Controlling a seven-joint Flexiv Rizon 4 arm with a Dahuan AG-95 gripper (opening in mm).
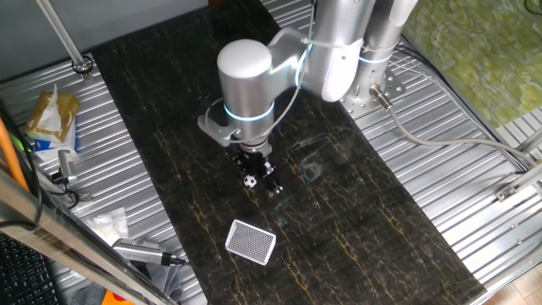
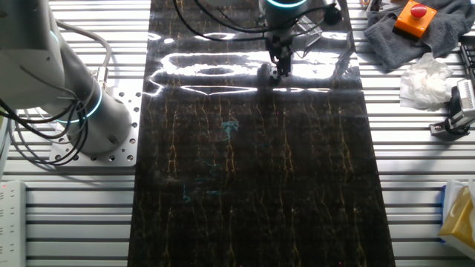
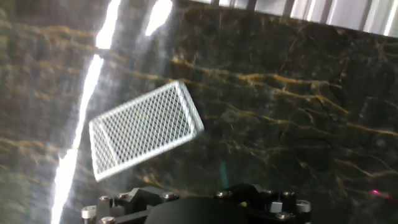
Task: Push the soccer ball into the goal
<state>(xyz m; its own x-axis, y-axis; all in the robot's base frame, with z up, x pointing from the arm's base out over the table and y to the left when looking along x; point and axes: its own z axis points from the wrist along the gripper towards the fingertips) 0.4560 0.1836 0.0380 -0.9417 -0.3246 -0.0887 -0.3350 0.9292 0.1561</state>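
The soccer ball (image 1: pixel 251 180) is a tiny black-and-white ball on the dark marble board, right against the left side of my gripper's tips. My gripper (image 1: pixel 262 180) points down at the board, and its dark fingers look closed together with nothing between them. It also shows at the far end of the board in the other fixed view (image 2: pixel 278 65). The goal (image 1: pixel 251 242) is a small white-rimmed rectangle of grey mesh standing up, nearer the camera than the ball. It fills the left middle of the hand view (image 3: pixel 144 129). The ball and my fingertips are hidden in the hand view.
The dark marble board (image 1: pixel 356 212) lies on a ribbed metal table. The arm's base (image 1: pixel 373 76) stands at the back right. A pack of tissues and tools (image 1: pixel 140 250) lie off the board's left. A grey cloth with an orange button box (image 2: pixel 413 16) sits beyond the board.
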